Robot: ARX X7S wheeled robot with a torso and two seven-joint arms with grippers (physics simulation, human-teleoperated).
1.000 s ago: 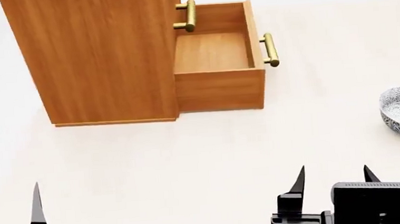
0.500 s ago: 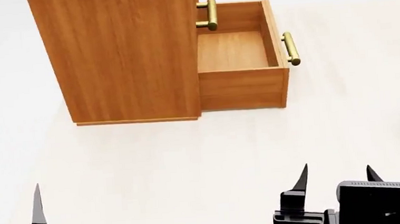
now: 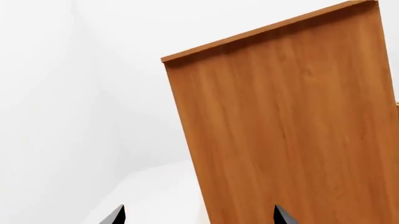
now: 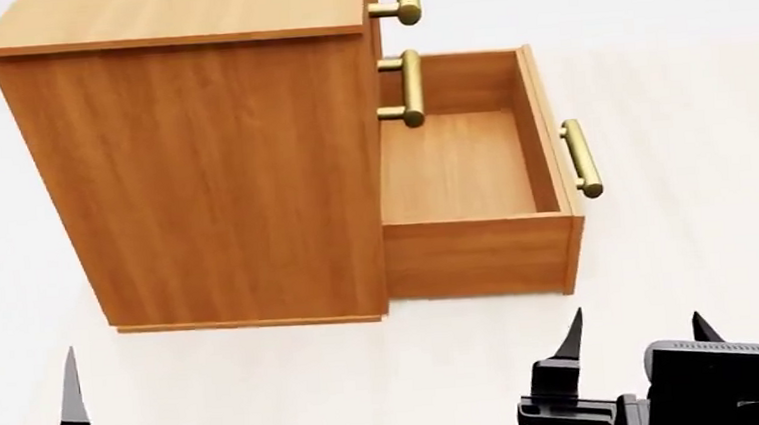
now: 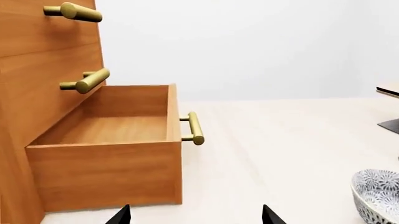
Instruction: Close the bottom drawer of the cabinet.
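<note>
Though nearby, bowl [image 5: 378, 192] beside drawer path

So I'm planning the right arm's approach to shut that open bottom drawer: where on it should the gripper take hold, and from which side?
Take the brass bar handle on the bottom drawer. It stands off the flat front on two posts, so open fingers probably fit around it. Come from the front side, facing the cabinet, then push toward it. The right gripper is open and holds nothing.
</note>
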